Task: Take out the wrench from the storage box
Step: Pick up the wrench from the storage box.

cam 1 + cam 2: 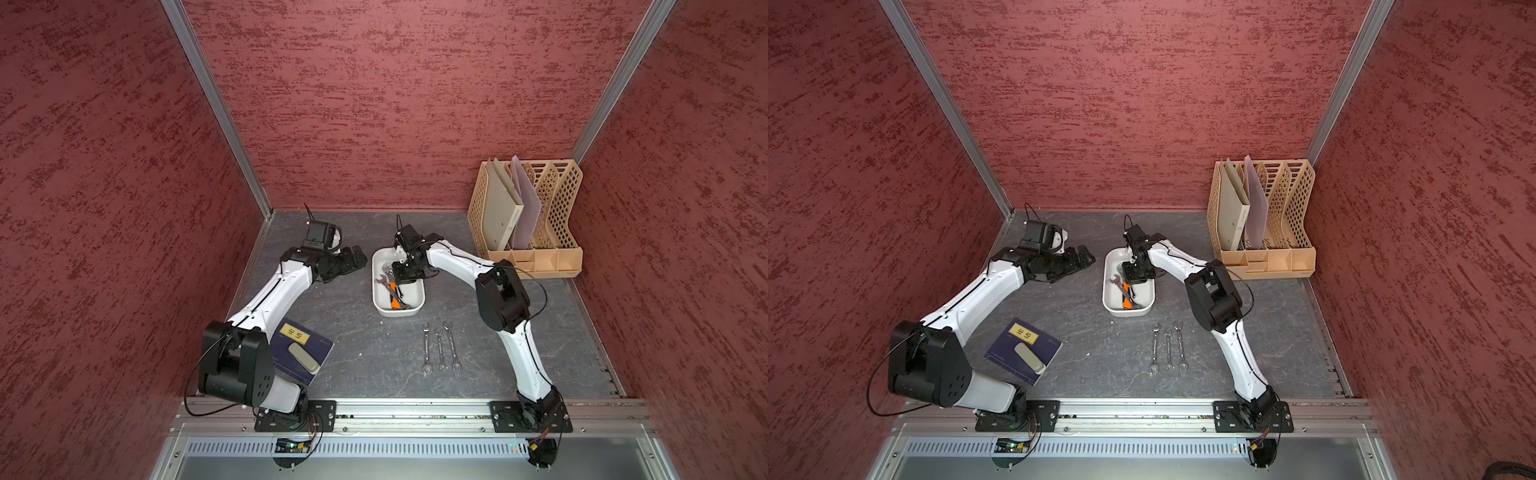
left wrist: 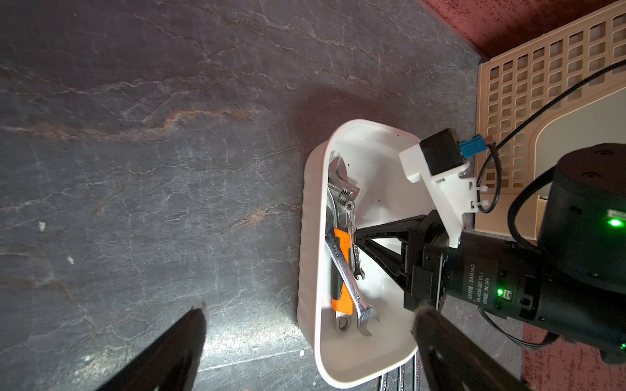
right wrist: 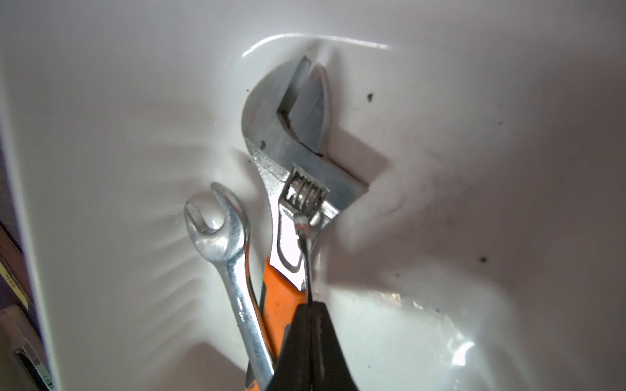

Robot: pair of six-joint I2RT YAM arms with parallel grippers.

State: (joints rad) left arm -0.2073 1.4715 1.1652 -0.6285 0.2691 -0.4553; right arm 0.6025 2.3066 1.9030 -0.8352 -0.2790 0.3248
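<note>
The white storage box sits mid-table. Inside lie an orange-handled adjustable wrench, a chrome open-end wrench and a slim small wrench. My right gripper reaches down into the box, shut on the slim wrench's shaft, which shows edge-on between the jaws. My left gripper hovers open beside the box's left side, holding nothing; the box's near end shows between its fingers in the left wrist view.
Three chrome wrenches lie side by side on the grey table in front of the box. A beige lattice file rack with folders stands at the back right. A blue book with a beige case on it lies front left.
</note>
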